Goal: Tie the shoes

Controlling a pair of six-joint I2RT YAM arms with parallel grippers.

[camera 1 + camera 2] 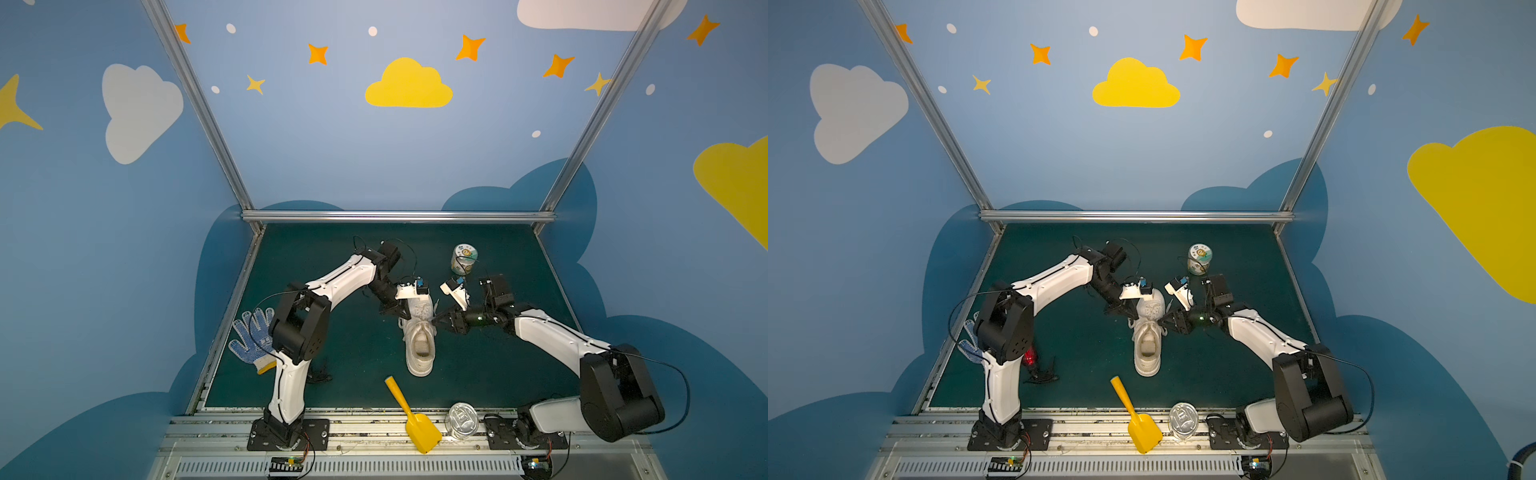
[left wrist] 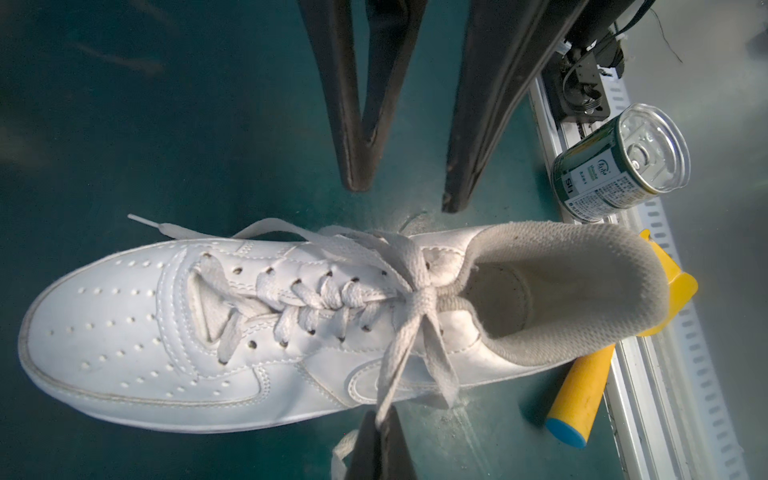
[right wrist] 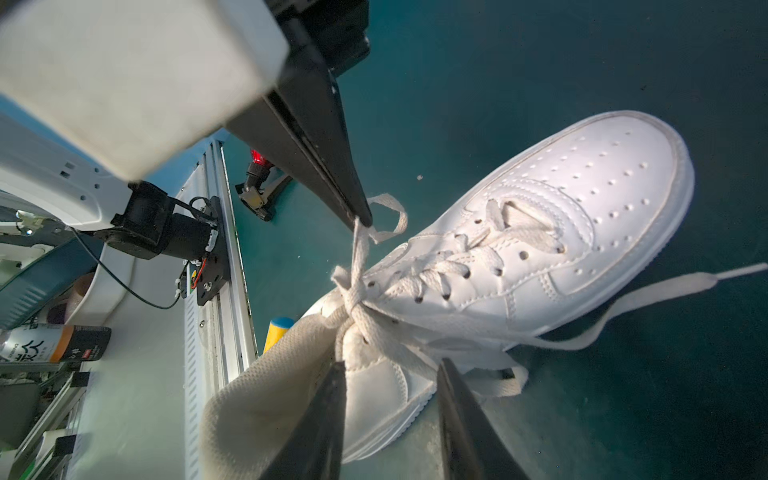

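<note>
A white low-top sneaker [image 1: 419, 336] [image 1: 1147, 345] lies mid-mat, toe toward the back wall. Its flat white laces cross in a knot [image 2: 419, 291] [image 3: 353, 299] at the top of the tongue. My left gripper [image 2: 384, 419] [image 1: 405, 316] is shut on a lace strand that runs taut from the knot; the right wrist view shows its tip [image 3: 361, 216] pinching that strand. My right gripper [image 3: 390, 374] [image 1: 434, 321] is open on the shoe's other side, its fingers [image 3: 332, 399] straddling the collar's edge beside a slack lace loop [image 3: 498, 382]. One free lace end [image 3: 665, 286] trails over the mat.
A blue-dotted glove [image 1: 249, 336] lies at the left edge behind the left arm. A yellow scoop [image 1: 409, 415] and an upright tin can rest near the front rail. A printed can [image 1: 464, 258] stands at the back. A red-black tool [image 1: 1034, 361] lies front left.
</note>
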